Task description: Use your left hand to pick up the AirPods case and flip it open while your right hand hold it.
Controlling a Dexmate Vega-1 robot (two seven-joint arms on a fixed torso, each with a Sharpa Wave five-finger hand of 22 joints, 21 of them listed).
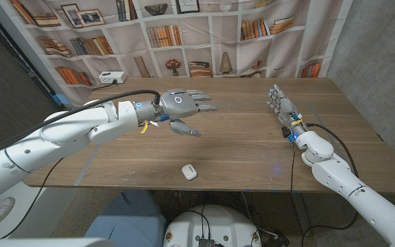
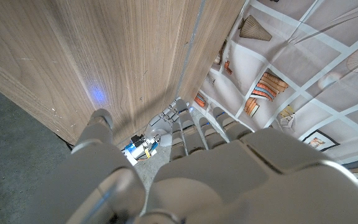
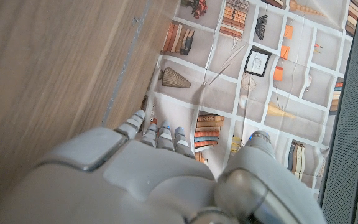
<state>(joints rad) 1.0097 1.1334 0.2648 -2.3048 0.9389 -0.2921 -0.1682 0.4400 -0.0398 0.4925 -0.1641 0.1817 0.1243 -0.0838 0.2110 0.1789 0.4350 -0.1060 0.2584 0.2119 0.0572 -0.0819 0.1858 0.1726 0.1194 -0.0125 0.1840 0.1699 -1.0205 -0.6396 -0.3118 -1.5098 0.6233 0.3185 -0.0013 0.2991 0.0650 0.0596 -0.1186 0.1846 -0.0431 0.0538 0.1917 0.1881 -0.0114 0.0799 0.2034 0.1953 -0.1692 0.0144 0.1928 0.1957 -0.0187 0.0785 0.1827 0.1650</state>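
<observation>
Wooden table (image 1: 252,147); closed AirPods case (image 1: 188,171)

We can't tell lid seam or hinge on the case (image 1: 188,171), too small; right hand (image 1: 278,101) is open, fingers extended.

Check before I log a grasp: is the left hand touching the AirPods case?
Apart. The head view shows the left hand open above the table's middle, with bare wood between it and the AirPods case near the front edge.
</observation>
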